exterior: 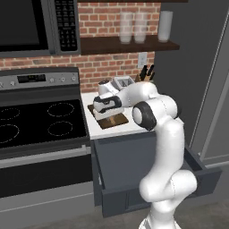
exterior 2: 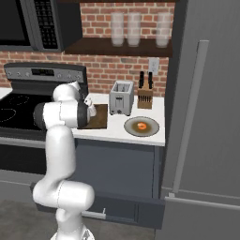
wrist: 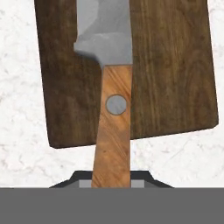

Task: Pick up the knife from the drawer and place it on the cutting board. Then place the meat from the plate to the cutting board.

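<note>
A black stovetop [exterior: 40,120] takes up the left of the kitchen under a dark microwave [exterior: 38,24] set against the red brick wall [exterior: 116,18]. Just right of the stove, on the white counter [exterior: 109,129], the cutting board [exterior: 108,118] lies flat, a dark brown rectangle near the counter's front edge. The white arm reaches over it from the near side, and its gripper [wrist: 112,181] is clamped narrow on the wooden end of the knife [wrist: 111,87]. In the hand view the light brown handle, with its round silver rivet, rises from between the fingertips, and the silvery blade extends on over the board's dark grain; whether the blade touches the wood cannot be told. Below the counter the drawer [exterior: 112,179] stands pulled out, its slate-grey box open toward the room, with the arm's base in front of it. Farther right on the counter, a silver toaster [exterior 2: 121,97] stands toward the wall, with a wooden block of black-handled knives [exterior 2: 145,93] just beside it. Nearer the counter's front edge, right of the board and apart from it, sits the plate [exterior 2: 151,130], with the meat [exterior 2: 140,126] an orange-brown lump at its middle. Pale glasses [exterior 2: 133,28] line the shelf above. A tall grey refrigerator [exterior 2: 206,117] closes the scene at right.
</note>
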{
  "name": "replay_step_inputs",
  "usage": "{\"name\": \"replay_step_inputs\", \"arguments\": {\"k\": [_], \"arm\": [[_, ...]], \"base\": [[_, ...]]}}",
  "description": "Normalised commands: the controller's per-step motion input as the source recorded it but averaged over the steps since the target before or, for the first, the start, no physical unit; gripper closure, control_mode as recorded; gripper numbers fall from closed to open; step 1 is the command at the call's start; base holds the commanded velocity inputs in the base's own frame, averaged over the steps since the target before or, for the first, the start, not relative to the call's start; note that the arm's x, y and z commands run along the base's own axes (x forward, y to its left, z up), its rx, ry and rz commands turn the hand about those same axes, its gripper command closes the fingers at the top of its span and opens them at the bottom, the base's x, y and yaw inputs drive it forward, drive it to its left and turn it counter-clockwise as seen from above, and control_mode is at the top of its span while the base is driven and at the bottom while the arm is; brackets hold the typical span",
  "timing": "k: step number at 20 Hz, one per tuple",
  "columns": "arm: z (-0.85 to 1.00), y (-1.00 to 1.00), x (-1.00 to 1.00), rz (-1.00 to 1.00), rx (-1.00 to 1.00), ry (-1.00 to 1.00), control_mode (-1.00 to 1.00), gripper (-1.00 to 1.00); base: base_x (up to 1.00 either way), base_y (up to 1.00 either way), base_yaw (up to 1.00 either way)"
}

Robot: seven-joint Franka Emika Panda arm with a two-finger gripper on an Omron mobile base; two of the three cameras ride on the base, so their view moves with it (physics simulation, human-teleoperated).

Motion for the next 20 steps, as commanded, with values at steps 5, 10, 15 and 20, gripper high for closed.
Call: {"name": "replay_step_inputs", "arguments": {"k": [5, 10, 15, 20], "arm": [[-0.34, 0.04, 0.40, 0.00, 0.00, 0.04, -1.00, 1.00], [-0.38, 0.07, 0.39, 0.00, 0.00, 0.02, -1.00, 1.00], [-0.18, 0.00, 0.24, 0.00, 0.00, 0.01, -1.00, 1.00], [-0.20, 0.00, -0.03, 0.00, 0.00, 0.00, -1.00, 1.00]], "base": [[0.00, 0.00, 0.00], [0.00, 0.00, 0.00], [0.00, 0.00, 0.00], [0.00, 0.00, 0.00]]}}
